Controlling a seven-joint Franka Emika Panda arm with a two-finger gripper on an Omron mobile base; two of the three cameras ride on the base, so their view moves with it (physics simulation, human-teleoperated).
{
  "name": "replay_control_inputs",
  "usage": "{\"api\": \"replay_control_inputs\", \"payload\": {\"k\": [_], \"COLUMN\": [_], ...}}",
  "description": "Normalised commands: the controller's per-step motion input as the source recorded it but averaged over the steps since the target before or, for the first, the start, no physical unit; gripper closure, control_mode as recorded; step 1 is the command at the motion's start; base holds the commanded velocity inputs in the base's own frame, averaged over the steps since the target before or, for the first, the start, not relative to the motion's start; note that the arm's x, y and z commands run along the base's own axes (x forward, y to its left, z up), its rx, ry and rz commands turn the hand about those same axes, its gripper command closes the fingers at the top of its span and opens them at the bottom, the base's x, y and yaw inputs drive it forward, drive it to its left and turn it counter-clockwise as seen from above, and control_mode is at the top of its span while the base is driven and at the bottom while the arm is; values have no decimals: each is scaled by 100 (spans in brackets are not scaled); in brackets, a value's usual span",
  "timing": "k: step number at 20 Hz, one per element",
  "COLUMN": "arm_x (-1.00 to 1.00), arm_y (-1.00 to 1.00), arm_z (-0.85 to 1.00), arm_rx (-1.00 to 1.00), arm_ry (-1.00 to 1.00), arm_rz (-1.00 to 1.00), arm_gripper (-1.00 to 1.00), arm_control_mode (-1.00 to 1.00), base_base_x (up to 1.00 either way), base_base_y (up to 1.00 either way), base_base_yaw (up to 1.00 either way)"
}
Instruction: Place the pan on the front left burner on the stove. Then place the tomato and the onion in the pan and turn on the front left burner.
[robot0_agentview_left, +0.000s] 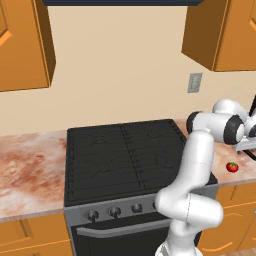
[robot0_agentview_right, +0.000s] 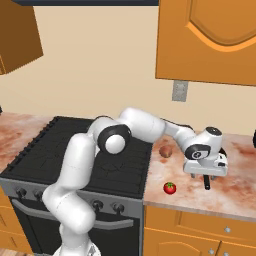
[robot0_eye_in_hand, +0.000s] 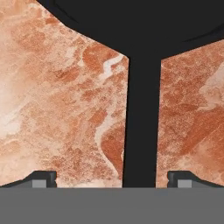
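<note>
The black pan (robot0_eye_in_hand: 131, 22) lies on the marbled counter right of the stove (robot0_agentview_left: 125, 150), its long handle (robot0_eye_in_hand: 141, 122) running down the hand view. My gripper (robot0_eye_in_hand: 111, 179) hovers over that handle, open, with a fingertip (robot0_eye_in_hand: 41, 178) on each side and not touching it. In the right base view the gripper (robot0_agentview_right: 206, 175) hides most of the pan, and the handle's end (robot0_agentview_right: 207, 183) pokes out below it. The red tomato (robot0_agentview_right: 170, 188) sits near the counter's front edge, the brownish onion (robot0_agentview_right: 166, 151) farther back beside the stove. The front left burner (robot0_agentview_left: 97, 170) is bare.
Round knobs (robot0_agentview_left: 114, 211) line the stove's grey front panel above the oven handle. Orange wall cabinets (robot0_agentview_right: 210, 40) hang over the counter. A wider stretch of counter (robot0_agentview_left: 30, 165) lies left of the stove. My arm's elbow (robot0_agentview_right: 112, 137) leans over the cooktop's right side.
</note>
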Motion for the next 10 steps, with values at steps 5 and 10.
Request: {"api": "replay_control_inputs", "payload": {"k": [5,10], "arm_x": [21,21], "arm_y": [-3,-3], "arm_z": [-19,-20], "arm_rx": [0,0], "arm_ry": [0,0], "arm_rz": [0,0], "arm_gripper": [-100,-100], "arm_control_mode": [-100,-100], "base_base_x": [0,0], "base_base_y": [0,0], "base_base_yaw": [0,0]}}
